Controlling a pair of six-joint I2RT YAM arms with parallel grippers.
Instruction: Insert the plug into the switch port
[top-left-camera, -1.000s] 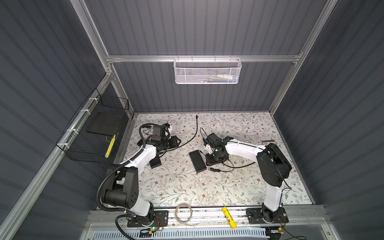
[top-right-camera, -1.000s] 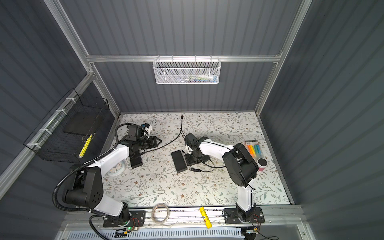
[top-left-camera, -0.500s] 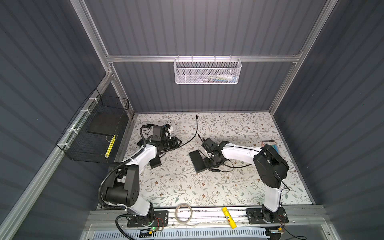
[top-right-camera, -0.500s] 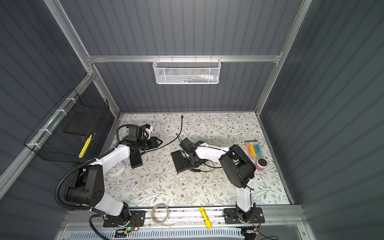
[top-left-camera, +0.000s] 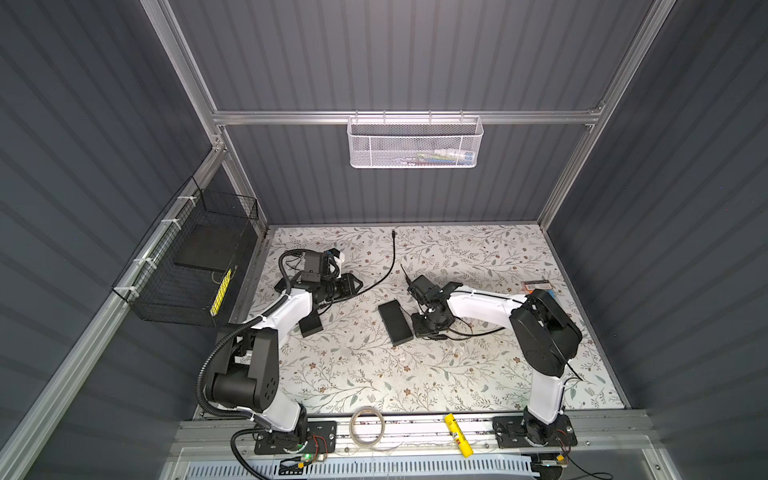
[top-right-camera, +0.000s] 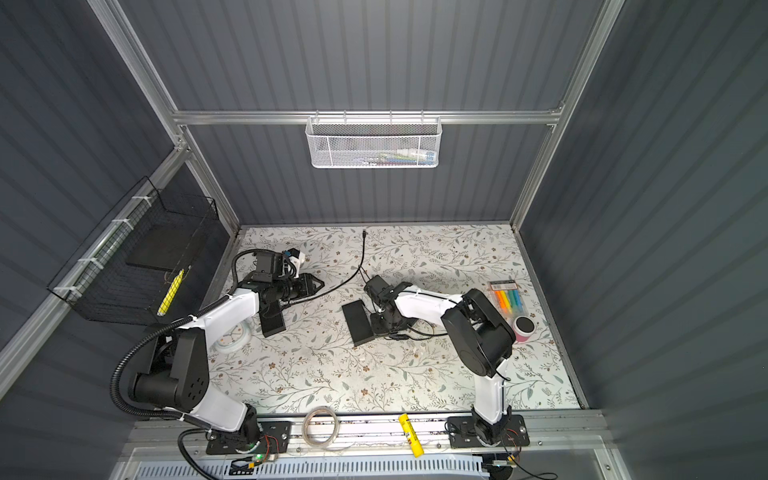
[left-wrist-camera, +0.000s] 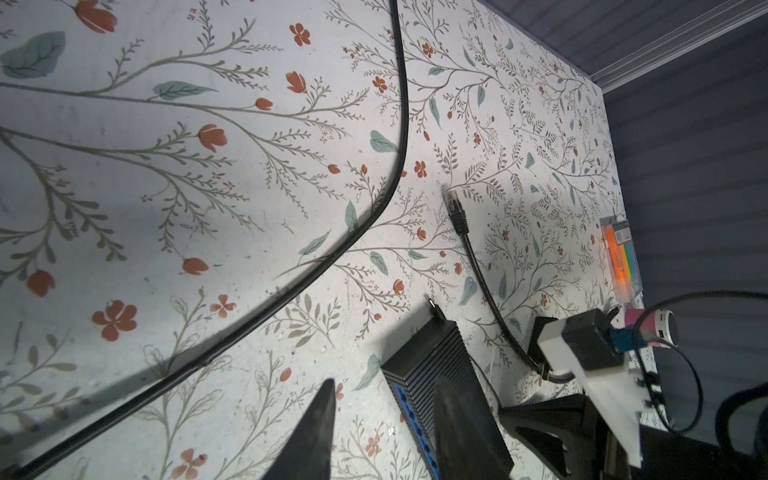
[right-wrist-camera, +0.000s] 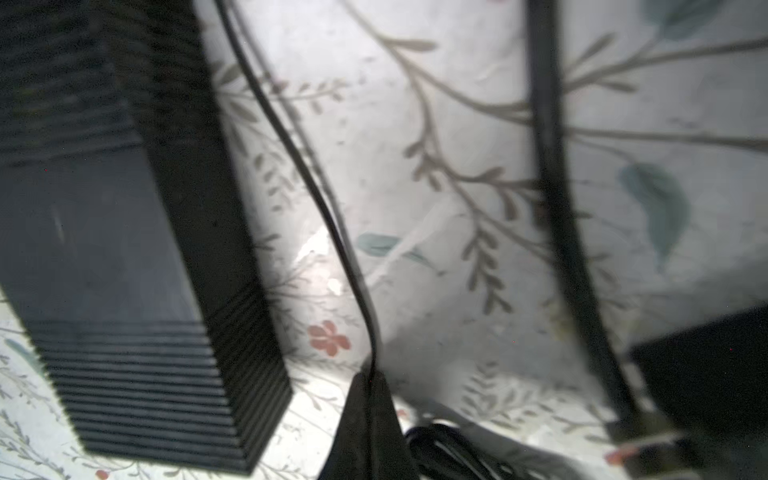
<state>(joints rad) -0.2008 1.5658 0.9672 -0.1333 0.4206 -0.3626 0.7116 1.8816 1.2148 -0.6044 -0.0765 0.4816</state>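
The right claw (right-wrist-camera: 369, 386) was clamped on a thin cable (right-wrist-camera: 307, 174) just beside the switch (right-wrist-camera: 124, 249), while the plug (left-wrist-camera: 452, 201) lay loose ahead of the part-open, empty left claw (left-wrist-camera: 386, 388), seemingly the nearer one, its nose pointing away from both

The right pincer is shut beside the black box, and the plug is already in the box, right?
No. The plug is not in the box: the left wrist view shows it free, apart from it. The right pincer is shut beside the box.
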